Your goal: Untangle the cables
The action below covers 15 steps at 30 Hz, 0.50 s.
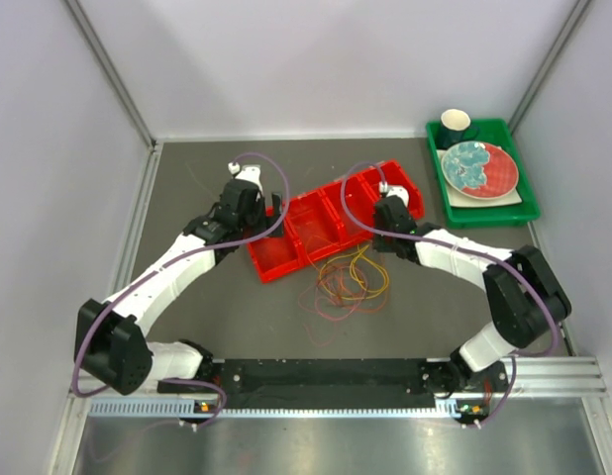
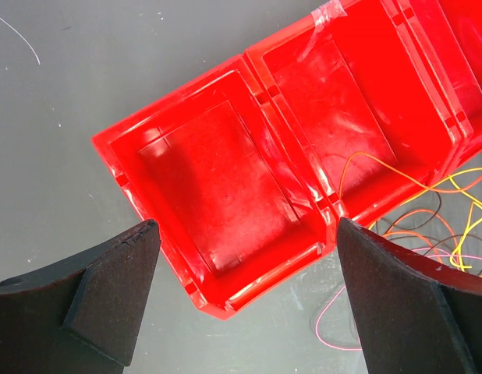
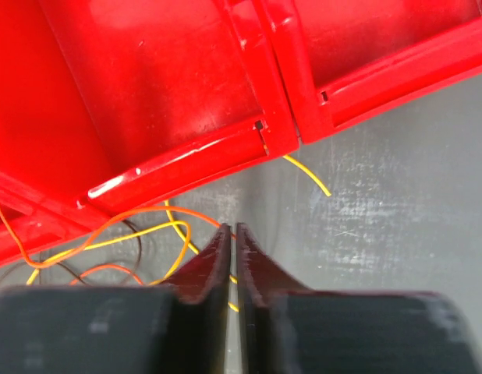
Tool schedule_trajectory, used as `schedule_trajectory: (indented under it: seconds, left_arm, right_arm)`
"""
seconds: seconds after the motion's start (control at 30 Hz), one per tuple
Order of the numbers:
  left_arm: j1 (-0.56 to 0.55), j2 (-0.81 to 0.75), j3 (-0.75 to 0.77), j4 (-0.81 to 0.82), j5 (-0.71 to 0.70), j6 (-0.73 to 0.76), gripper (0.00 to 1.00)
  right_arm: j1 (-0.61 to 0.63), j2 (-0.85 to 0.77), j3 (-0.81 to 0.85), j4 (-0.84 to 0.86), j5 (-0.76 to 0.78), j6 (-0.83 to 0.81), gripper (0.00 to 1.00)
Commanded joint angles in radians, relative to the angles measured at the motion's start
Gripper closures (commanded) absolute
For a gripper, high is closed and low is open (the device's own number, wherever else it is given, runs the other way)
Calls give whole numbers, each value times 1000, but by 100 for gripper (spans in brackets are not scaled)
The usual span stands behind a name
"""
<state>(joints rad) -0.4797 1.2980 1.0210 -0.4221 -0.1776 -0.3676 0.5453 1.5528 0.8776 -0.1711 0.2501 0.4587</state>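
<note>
The cables (image 1: pixel 346 282) lie in a tangled heap of thin yellow, orange, dark and pinkish loops on the grey table, just in front of the row of red bins (image 1: pixel 276 259). My left gripper (image 1: pixel 269 206) hovers open over the bins' left end; in the left wrist view (image 2: pixel 247 226) its jaws stand wide apart above an empty compartment, with the cables (image 2: pixel 428 222) at the right. My right gripper (image 1: pixel 390 213) is by the bins' right end. In the right wrist view (image 3: pixel 232 227) its jaws are shut to a slit over a yellow cable (image 3: pixel 175 230); I cannot tell if it is pinched.
The red bins (image 2: pixel 225 308) show empty compartments. A green tray (image 1: pixel 524 210) at the back right holds a red and teal plate (image 1: pixel 479 168) and a dark cup (image 1: pixel 455 124). Walls close in the left, right and back sides.
</note>
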Motion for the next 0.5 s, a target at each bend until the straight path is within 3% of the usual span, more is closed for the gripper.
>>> schedule_trajectory:
  seconds: [0.0, 0.23, 0.33, 0.47]
  left_arm:
    - [0, -42, 8, 2, -20, -1, 1]
    - [0, -46, 1, 6, -23, -5, 1]
    - [0, -48, -10, 16, -14, -10, 1]
    - [0, -52, -13, 11, -14, -13, 1]
  right_arm:
    - [-7, -14, 40, 33, 37, -5, 100]
    - [-7, -115, -2, 16, 48, -29, 100]
    - [-8, -87, -8, 19, 22, -60, 80]
    - [-7, -74, -40, 70, -3, -84, 76]
